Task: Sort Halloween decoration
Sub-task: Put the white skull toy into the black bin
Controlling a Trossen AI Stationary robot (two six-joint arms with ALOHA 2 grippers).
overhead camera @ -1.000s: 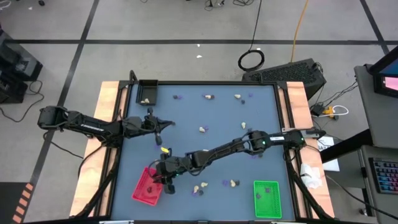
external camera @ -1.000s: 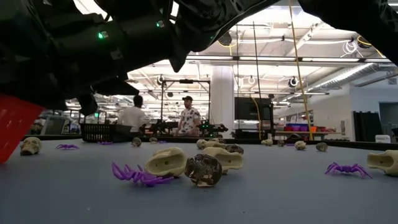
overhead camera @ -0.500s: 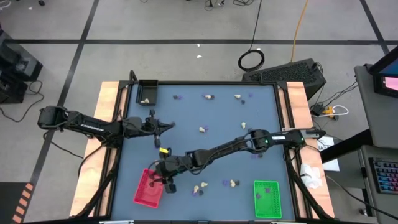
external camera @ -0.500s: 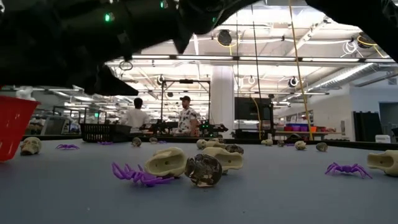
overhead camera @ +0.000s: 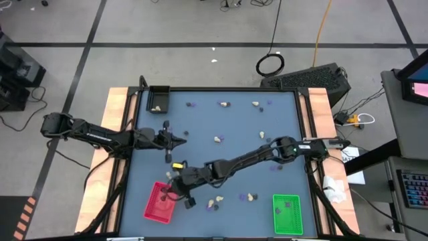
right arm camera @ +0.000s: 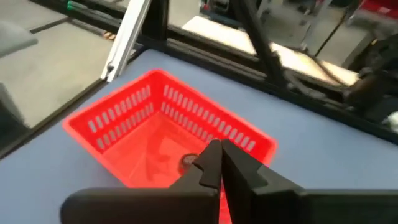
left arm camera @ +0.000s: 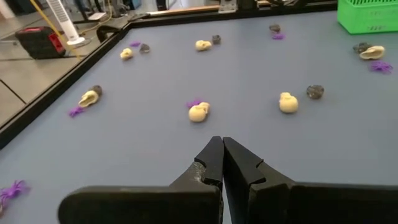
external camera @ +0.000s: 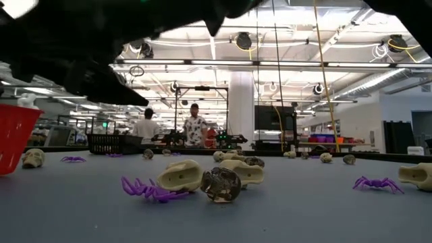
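Cream lumps [overhead camera: 218, 139], black lumps [external camera: 221, 183] and purple bits [external camera: 150, 190] lie scattered over the blue-grey table. My right gripper [overhead camera: 178, 193] hangs shut with nothing in it at the right rim of the red tray [overhead camera: 159, 202]. In the right wrist view its fingertips [right arm camera: 219, 149] are above the tray [right arm camera: 124, 124], where one dark lump [right arm camera: 186, 163] lies on the floor. My left gripper [overhead camera: 182, 138] waits shut over the table's left part, and its tips [left arm camera: 222, 144] point at a cream lump [left arm camera: 198, 112].
A green tray [overhead camera: 287, 213] stands at the near right corner. A black tray [overhead camera: 158, 99] at the far left corner holds a cream lump. More trinkets lie near the front edge [overhead camera: 251, 197]. People stand in the room behind the table [external camera: 194, 129].
My right gripper has risen above the red tray, rolled about its own axis and shut with nothing in it. The red tray has settled from a tilt to standing flat. My left gripper has turned a little where it is.
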